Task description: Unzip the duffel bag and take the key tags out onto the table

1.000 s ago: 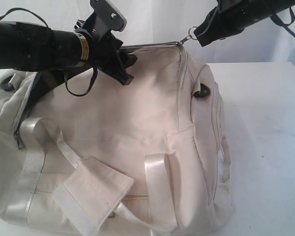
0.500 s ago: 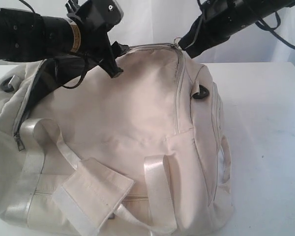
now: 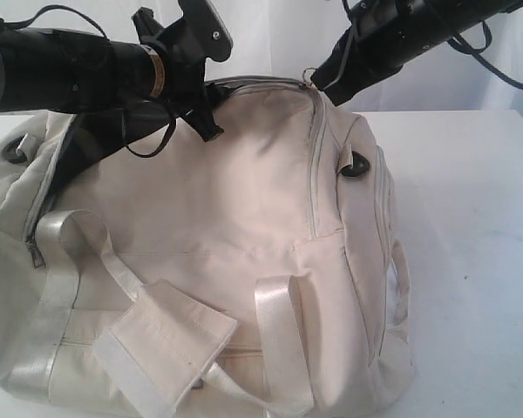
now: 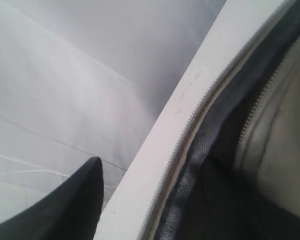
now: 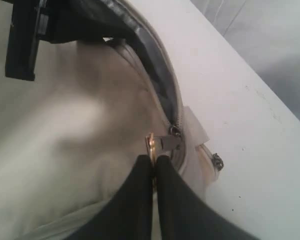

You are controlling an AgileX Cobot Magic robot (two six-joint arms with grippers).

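A white table [image 3: 471,218] before a pale curtain [image 3: 270,35] carries the duffel bag [image 3: 235,226], which spreads from 9 o'clock past the centre. At the bag's 12 o'clock crest the right claw [image 5: 153,161] is clenched on the zipper pull [image 5: 164,142]. The left claw [image 3: 207,117], at 11 o'clock, hangs released over the dark lining [image 4: 210,150]. Unzipping looks partly done. The next move calls for drawing the pull further, then reaching inside. No key tags are visible.

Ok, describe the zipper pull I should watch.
Start at the duffel bag and follow its open main zipper, dark lining showing, to its end. The zipper pull sits there, pinched in the right tool; the smaller slider beside it is not gripped.
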